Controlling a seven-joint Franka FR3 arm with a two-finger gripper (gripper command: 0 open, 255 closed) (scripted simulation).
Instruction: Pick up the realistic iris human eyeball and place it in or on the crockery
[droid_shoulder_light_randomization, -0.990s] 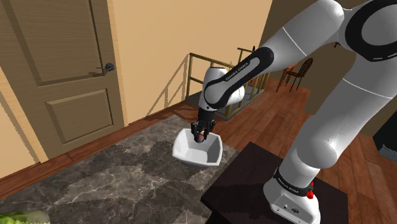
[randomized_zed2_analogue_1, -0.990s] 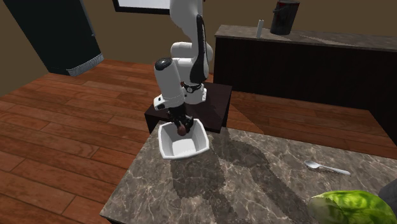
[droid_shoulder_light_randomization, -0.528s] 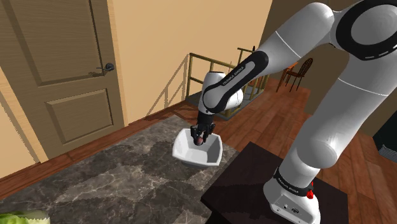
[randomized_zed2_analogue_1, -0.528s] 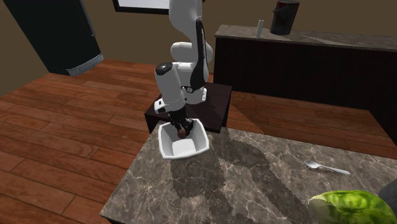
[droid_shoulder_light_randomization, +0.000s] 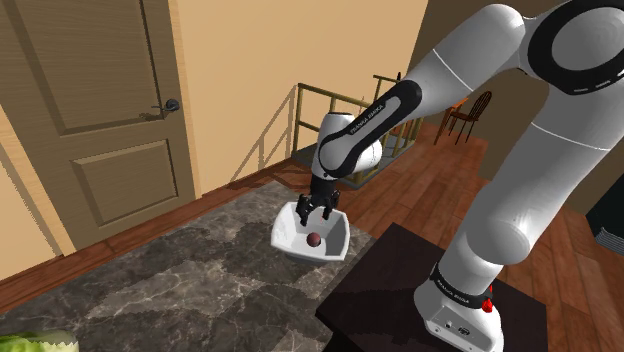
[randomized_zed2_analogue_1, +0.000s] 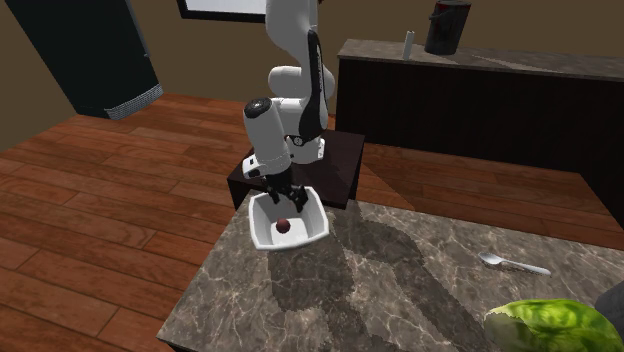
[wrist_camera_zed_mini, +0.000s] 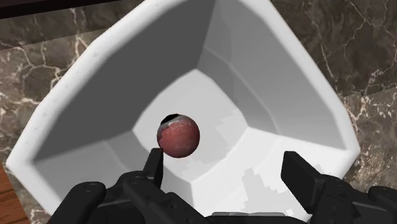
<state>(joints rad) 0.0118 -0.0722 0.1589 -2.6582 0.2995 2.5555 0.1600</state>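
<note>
The gripper hangs just above the white square bowl, its two black fingers spread wide and clasping nothing. The eyeball, a reddish-brown ball with a dark spot, is down inside the bowl, close to one fingertip but free of both. In the shoulder view it lies at six o'clock from the gripper. Whether it rests flat on the bowl's floor is hard to tell. By this showing the placing looks done, and only lifting the arm clear remains.
</note>
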